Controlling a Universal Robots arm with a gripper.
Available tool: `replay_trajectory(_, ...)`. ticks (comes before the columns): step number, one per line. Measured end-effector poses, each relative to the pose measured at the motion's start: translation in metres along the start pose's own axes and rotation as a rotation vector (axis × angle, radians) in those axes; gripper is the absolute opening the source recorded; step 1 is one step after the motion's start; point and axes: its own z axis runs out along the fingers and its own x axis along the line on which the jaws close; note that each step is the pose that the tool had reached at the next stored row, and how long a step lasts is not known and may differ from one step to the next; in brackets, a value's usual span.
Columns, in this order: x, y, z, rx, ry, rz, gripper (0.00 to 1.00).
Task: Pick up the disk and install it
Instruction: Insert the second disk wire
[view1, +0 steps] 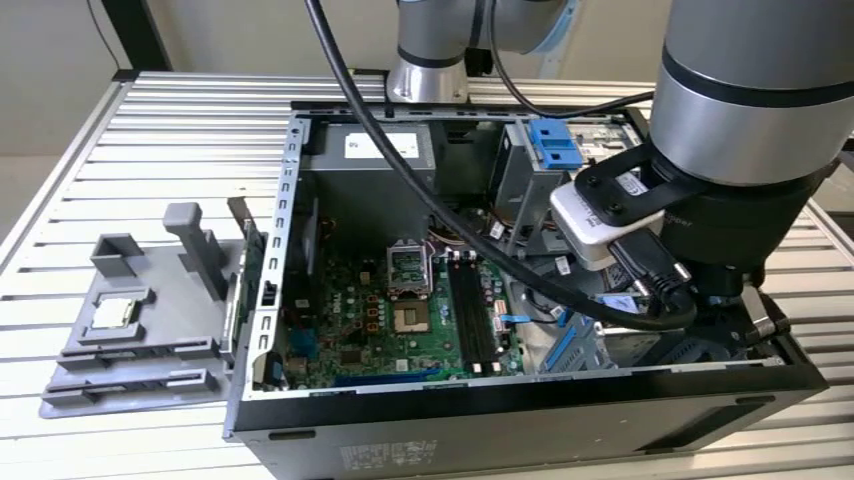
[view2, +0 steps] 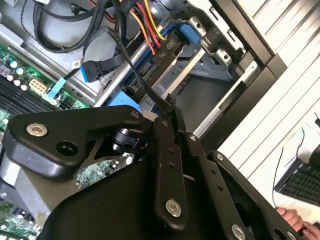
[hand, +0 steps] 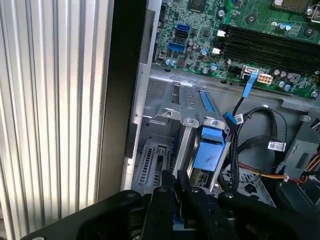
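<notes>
Lowered into the computer case (view1: 534, 440), at its front corner and far from the case's rear wall: the gripper (hand: 175, 175), down among the drive hardware. Fingers (hand: 184, 182) drawn close together, with almost no gap between them. Cannot say with certainty whether anything is pinched there, so better to call them closed and not clamped on something.

Just beside those fingertips, inside the case's drive cage (hand: 165, 107): the disk (hand: 207, 150), standing on its edge in a slot, recognised by the bright blue carrier. No longer outside the case, and not lying on the motherboard (view1: 387, 320), but between the cage walls at the case's front end.

Judged as the installing step, not the picking step. Probably the seating of the carrier in its slot, though impossible to confirm from here how deep it sits.

Also inside the case, near the cage: a bundle of dark cables (hand: 260, 130) with white tags, hanging close to the carrier.

For any further motion, as a judgement only: need for a straight line along the slot, gentle force, and enough room from the cables to avoid catching one.

Outside the case, well apart from all this: a grey fixture (view1: 134, 330) on the slatted table.
</notes>
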Motion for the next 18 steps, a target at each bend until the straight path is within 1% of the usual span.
replay_trajectory(1, 0.0, 0.0, 0.0, -0.0012, 0.004, 0.013, 0.0)
replay_trajectory(2, 0.0, 0.0001, 0.0001, -0.0016, 0.0053, 0.018, 0.0)
replay_trajectory(4, -0.0007, 0.0, 0.0, -0.0018, 0.0059, 0.019, 0.0)
replay_trajectory(9, -0.0182, -0.0029, -0.0008, -0.0017, 0.0058, 0.019, 0.0)
replay_trajectory(11, -0.0222, -0.0037, -0.001, -0.0018, 0.0058, 0.02, 0.0)
replay_trajectory(13, -0.0225, -0.0038, -0.0008, -0.0023, 0.0069, 0.03, 0.0)
replay_trajectory(15, -0.0225, -0.0037, -0.0008, -0.0043, 0.0115, 0.054, 0.0)
replay_trajectory(16, -0.0225, -0.0037, -0.0009, -0.0049, 0.0116, 0.066, 0.0)
replay_trajectory(17, -0.0225, -0.0037, -0.001, -0.0051, 0.0089, 0.078, 0.0)
replay_trajectory(18, -0.0225, -0.0036, -0.0008, -0.0045, 0.0023, 0.088, 0.0)
